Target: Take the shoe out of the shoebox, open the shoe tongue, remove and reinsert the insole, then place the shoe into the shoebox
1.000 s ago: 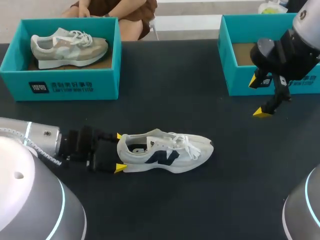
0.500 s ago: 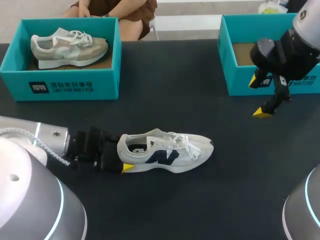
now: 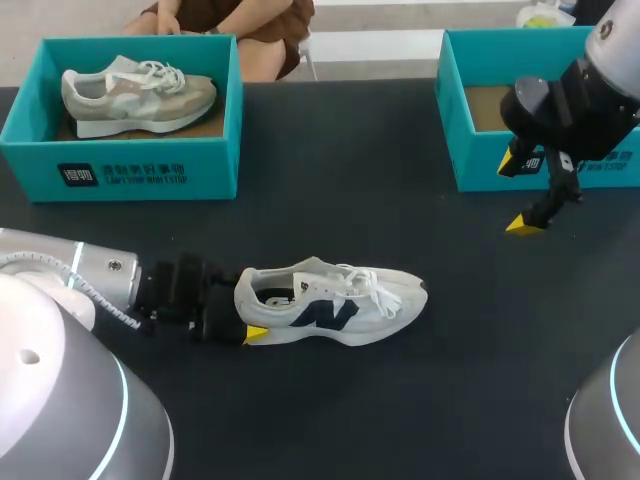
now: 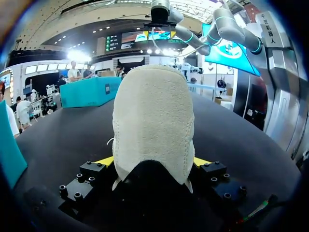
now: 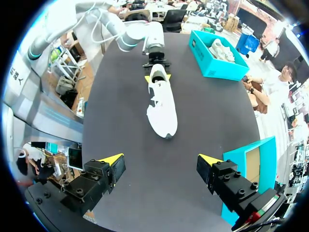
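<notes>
White with navy side marking, the shoe (image 3: 330, 305) stands on its sole on the dark table (image 3: 330, 190), outside any box, with its heel towards the left arm.

Change noted: a second ago the left gripper (image 3: 243, 305) had its yellow tips apart on either side of the heel. It has since advanced and drawn in. The left wrist view now shows the heel between the fingers with a tip pressed against each flank, so the shoe is grasped. The shoe itself has not shifted.

The right gripper (image 3: 520, 192) is unchanged. It hangs just in front of the teal shoebox (image 3: 480, 160), fingers spread and holding nothing, well apart from the shoe.

Assessment: removal from the box is complete. The heel appears to be secured as an anchor for opening the tongue, which would likely fall to the right arm. The tongue is not yet opened.
</notes>
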Tool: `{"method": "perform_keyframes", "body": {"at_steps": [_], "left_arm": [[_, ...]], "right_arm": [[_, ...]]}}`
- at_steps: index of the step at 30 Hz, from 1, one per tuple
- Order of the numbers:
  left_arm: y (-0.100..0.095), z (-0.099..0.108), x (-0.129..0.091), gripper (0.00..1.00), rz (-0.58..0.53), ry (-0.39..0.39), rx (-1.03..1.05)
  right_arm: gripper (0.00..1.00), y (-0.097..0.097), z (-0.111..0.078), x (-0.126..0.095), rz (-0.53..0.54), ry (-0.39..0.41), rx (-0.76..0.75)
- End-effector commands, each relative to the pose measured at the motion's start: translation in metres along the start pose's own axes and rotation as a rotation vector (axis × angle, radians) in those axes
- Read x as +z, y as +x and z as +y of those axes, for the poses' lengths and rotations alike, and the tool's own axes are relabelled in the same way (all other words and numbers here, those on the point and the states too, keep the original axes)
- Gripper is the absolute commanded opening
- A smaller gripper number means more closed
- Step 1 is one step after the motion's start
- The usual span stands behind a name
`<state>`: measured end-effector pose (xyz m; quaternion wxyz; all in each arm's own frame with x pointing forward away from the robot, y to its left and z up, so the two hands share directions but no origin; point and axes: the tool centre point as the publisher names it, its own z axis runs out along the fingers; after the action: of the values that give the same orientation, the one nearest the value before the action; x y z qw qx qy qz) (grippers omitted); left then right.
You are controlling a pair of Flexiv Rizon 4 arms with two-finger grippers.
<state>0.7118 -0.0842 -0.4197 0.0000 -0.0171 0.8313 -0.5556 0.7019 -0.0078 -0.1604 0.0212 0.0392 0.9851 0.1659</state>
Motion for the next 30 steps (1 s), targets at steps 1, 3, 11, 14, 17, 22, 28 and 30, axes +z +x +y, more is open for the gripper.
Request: {"method": "perform_keyframes", "body": {"at_steps": [1, 3, 11, 14, 17, 22, 28, 30], "left_arm": [[0.002, 0.004, 0.005, 0.0, 0.001, -0.003, -0.001], [0.002, 0.004, 0.005, 0.0, 0.001, -0.003, -0.001], [0.002, 0.004, 0.005, 0.0, 0.001, -0.003, -0.001], [0.002, 0.004, 0.005, 0.0, 0.001, -0.003, -0.001], [0.002, 0.004, 0.005, 0.0, 0.001, -0.003, -0.001], [0.002, 0.004, 0.005, 0.0, 0.001, -0.003, -0.001], [0.002, 0.004, 0.005, 0.0, 0.001, -0.003, -0.001], [0.002, 0.004, 0.005, 0.0, 0.001, -0.003, -0.001]], "right_arm": [[1.0, -0.002, 0.001, 0.001, 0.003, 0.003, 0.0], [1.0, -0.002, 0.001, 0.001, 0.003, 0.003, 0.0], [1.0, -0.011, 0.047, 0.014, -0.076, 0.196, 0.902], [1.0, -0.016, 0.057, 0.025, -0.111, 0.113, 0.964], [1.0, -0.016, 0.057, 0.025, -0.111, 0.113, 0.964], [1.0, -0.016, 0.057, 0.025, -0.111, 0.113, 0.964], [1.0, -0.016, 0.057, 0.025, -0.111, 0.113, 0.964], [1.0, -0.016, 0.057, 0.025, -0.111, 0.113, 0.964]]}}
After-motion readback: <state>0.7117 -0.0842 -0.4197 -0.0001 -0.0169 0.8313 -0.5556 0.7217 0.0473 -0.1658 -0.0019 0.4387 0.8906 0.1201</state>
